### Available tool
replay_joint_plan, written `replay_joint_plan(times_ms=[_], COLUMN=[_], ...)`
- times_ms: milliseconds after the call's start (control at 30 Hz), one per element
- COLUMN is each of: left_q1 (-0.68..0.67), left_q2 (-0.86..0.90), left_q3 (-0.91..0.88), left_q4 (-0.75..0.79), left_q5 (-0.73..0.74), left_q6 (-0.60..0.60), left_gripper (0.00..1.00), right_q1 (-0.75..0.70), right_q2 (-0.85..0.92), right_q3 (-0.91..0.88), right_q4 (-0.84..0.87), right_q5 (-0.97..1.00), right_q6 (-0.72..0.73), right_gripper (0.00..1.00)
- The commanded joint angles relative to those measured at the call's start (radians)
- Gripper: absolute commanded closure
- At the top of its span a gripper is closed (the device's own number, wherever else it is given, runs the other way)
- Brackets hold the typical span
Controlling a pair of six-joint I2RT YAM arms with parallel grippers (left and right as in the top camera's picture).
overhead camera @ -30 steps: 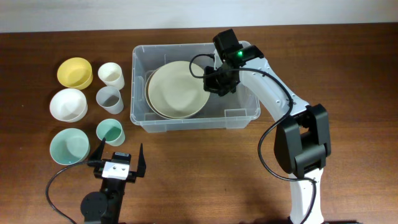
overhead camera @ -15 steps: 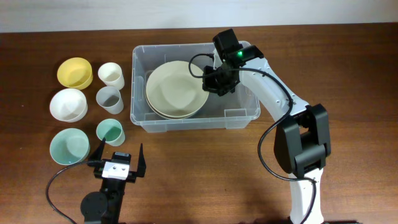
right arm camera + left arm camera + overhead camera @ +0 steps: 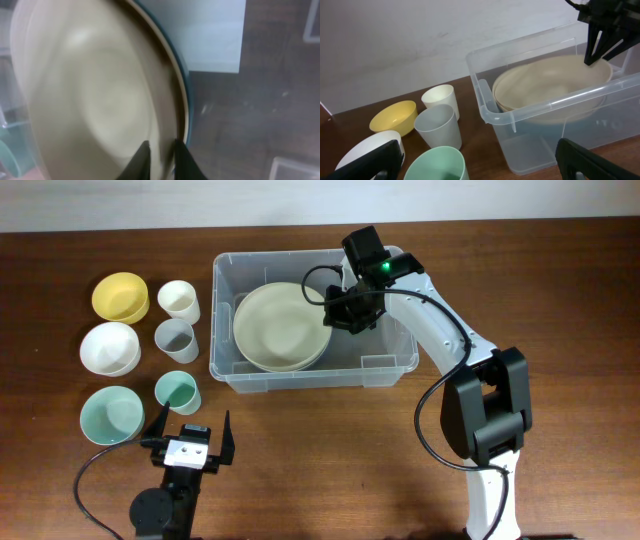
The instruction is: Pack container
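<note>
Bowls, far L: 3 in a column on the brown table (image 3: 560, 280). Yellow bowl (image 3: 120, 295) at the back, white bowl (image 3: 110, 347) in the middle, mint bowl (image 3: 111, 414) at the front.
Cups, next col.: white cup (image 3: 177, 299), grey cup (image 3: 176, 340) and mint cup (image 3: 177, 391), all upright, just beside the bowls and betw. them and the bin.
Left gripper (image 3: 192, 425): raised well above the table at the front edge, near the mint cup, jaws spread wide w/ nothing betw. them. Its dark fingers (image 3: 592, 160) frame the wrist view and touch nothing.
Container (image 3: 300, 380): clear bin, centre-back of the table, right of the cups, long side facing front, no lid on it.
Inside bin: beige plate (image 3: 278, 325) lying in the L and mid part. A 2nd plate (image 3: 186, 95) w/ a darker edge sits under it. The R end of the base is bare apart from a white label (image 3: 378, 362).
Right gripper (image 3: 332, 315): reaching down into the bin at the beige plate's R edge. Jaws nearly together, one finger over the plate face and one outside the rim. Can't tell if they actually pinch it.
Right arm (image 3: 450, 340): white, arcs over the bin's R end from its base at front R.
</note>
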Motion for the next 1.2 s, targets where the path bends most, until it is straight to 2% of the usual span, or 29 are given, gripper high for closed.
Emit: replay_joint_plan(times_ms=[0,100,167,400,600,833,1000,1167], left_q1=[0.006,0.006,0.006,0.006,0.006,0.006,0.006,0.006], left_q2=[-0.007,-0.007,-0.007,-0.007,-0.007,-0.007,-0.007,-0.007], left_q3=[-0.003,-0.003,-0.003,-0.003,-0.003,-0.003,-0.003,-0.003], left_q4=[-0.004,-0.004,-0.004,-0.004,-0.004,-0.004,-0.004,-0.004], left_q5=[0.011,0.011,0.011,0.011,0.011,0.011,0.011,0.011], left_q6=[0.012,0.012,0.012,0.012,0.012,0.012,0.012,0.012], left_gripper=[0.00,0.00,0.00,0.00,0.00,0.00,0.00,0.00], right_q1=[0.008,0.008,0.008,0.008,-0.008,-0.052,-0.110,-0.179], right_q2=[0.003,0.003,0.003,0.003,-0.006,-0.058,-0.106,-0.164], right_q3=[0.006,0.006,0.006,0.006,0.020,0.116,0.317,0.563], right_q4=[0.004,0.003,0.002,0.004,0.002,-0.063,-0.239,-0.472], right_q5=[-0.020,-0.021,-0.020,-0.020,-0.020,0.017,0.095,0.256], right_q6=[0.001,0.001,0.001,-0.003,-0.003,-0.033,-0.063,-0.063], right_gripper=[0.77,0.64,0.59,0.47,0.44,0.44,0.43,0.40])
